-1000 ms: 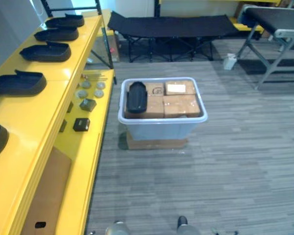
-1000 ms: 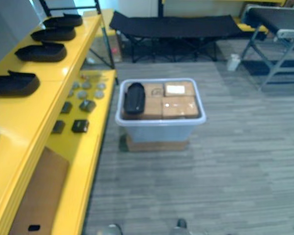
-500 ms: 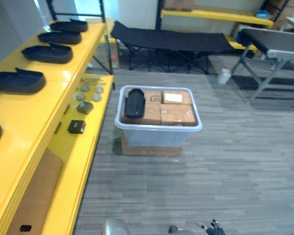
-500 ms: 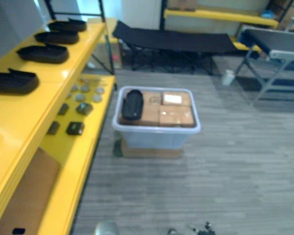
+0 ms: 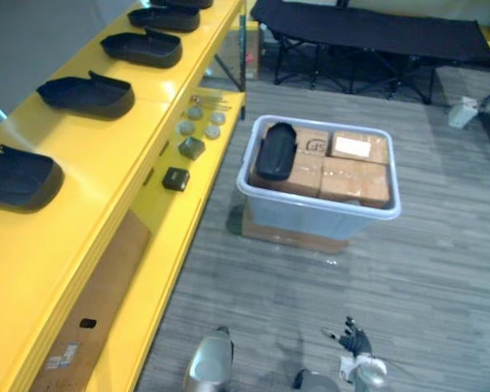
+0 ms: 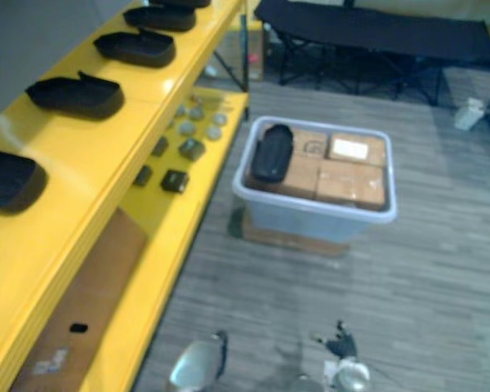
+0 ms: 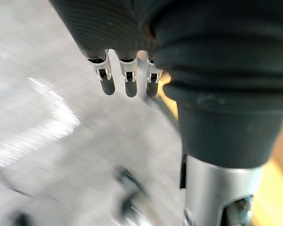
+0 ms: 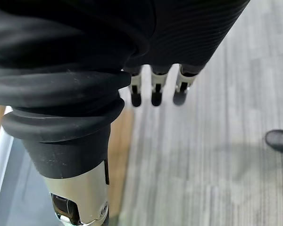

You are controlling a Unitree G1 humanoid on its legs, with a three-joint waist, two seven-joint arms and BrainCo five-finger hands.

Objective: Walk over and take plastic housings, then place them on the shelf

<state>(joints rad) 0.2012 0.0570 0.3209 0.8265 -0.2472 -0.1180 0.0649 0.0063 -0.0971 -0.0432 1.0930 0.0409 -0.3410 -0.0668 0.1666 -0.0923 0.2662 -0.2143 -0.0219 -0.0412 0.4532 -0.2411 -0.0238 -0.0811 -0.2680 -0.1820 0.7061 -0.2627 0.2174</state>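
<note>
Grey plank floor (image 5: 441, 269) stretches from a long yellow shelf (image 5: 106, 155) on the robot's left to a black folding cot (image 5: 376, 28) at the far side. Black plastic housings (image 5: 86, 94) sit in a row along the shelf's top tier, each apart from the next, open side up. On the lower tier lie a small black box (image 5: 175, 179) and, further off, a cluster of round grey pieces (image 5: 202, 121). A flat brown cardboard sheet (image 5: 98, 294) lies on the same tier, nearer the robot.

A pale plastic bin (image 5: 318, 204) stands on the floor near the shelf's lower tier, resting on a flat cardboard base (image 5: 290, 237). It is packed with cardboard boxes (image 5: 355, 180). A lone housing (image 5: 275, 151) lies on top of them at the bin's left end, its length pointing away from the robot. A white bottle (image 5: 461, 112) stands on the floor well beyond the bin, to the right.

The right hand (image 5: 355, 339) hangs low over the floor, well short of the bin, fingers loosely spread and empty. The left hand (image 7: 130, 82) shows in its wrist view with fingers straight side by side, open and holding nothing, blurred floor past them
</note>
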